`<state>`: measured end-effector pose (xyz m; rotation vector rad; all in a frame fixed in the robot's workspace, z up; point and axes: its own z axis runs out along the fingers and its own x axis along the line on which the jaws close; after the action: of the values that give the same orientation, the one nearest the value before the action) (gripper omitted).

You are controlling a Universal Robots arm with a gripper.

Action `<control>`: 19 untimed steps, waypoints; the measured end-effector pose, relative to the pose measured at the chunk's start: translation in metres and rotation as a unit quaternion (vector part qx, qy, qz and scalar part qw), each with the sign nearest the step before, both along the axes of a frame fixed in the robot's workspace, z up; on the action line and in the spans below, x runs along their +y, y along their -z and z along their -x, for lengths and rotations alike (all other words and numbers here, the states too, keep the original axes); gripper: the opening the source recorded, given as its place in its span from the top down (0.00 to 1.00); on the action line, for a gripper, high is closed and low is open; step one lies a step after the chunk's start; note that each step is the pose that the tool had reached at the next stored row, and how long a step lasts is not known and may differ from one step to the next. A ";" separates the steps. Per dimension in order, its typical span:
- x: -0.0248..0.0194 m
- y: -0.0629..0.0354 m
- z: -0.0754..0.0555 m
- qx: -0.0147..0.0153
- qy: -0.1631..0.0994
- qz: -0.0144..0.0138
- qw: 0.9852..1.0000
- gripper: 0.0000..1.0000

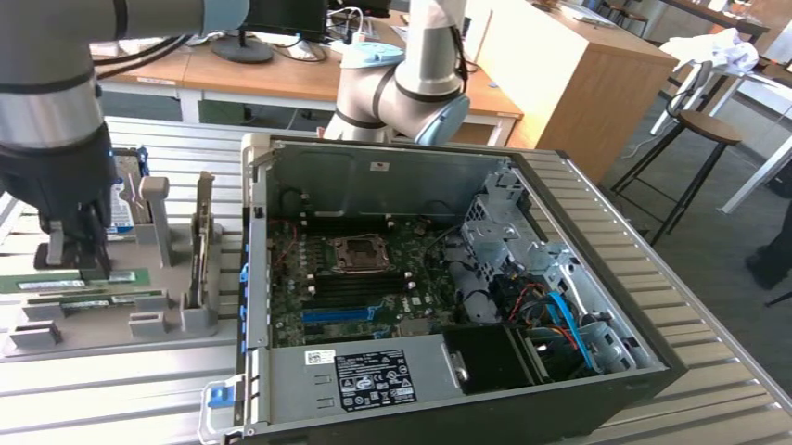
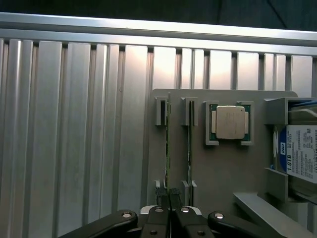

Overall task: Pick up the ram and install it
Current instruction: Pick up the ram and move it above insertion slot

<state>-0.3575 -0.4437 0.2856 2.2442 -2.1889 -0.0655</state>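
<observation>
One thin green ram stick stands on edge in slots of the grey parts tray at the exterior view's left. My gripper holds another ram stick above the tray, partway along its length. In the wrist view that ram runs as a thin line into my black fingertips, which are pressed together on its near end. My gripper is shut on this stick, which has been lifted out of its holder. The second ram stick stands parallel beside it, untouched.
The open computer case lies in the exterior view's middle with its motherboard and blue slot exposed. On the tray are an upright expansion card, a hard drive and a processor. A second robot arm stands behind the case.
</observation>
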 end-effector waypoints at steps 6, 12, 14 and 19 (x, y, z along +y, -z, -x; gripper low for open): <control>0.0000 -0.0164 0.000 0.000 0.000 0.000 1.000 0.89; 0.0000 -0.0333 -0.001 0.000 0.000 0.001 1.000 0.89; 0.0000 -0.0386 -0.001 0.000 0.000 0.001 1.000 0.89; 0.0000 -0.0525 -0.001 0.000 0.000 0.001 1.000 0.89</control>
<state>-0.3568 -0.4437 0.3382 2.2430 -2.1875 -0.0624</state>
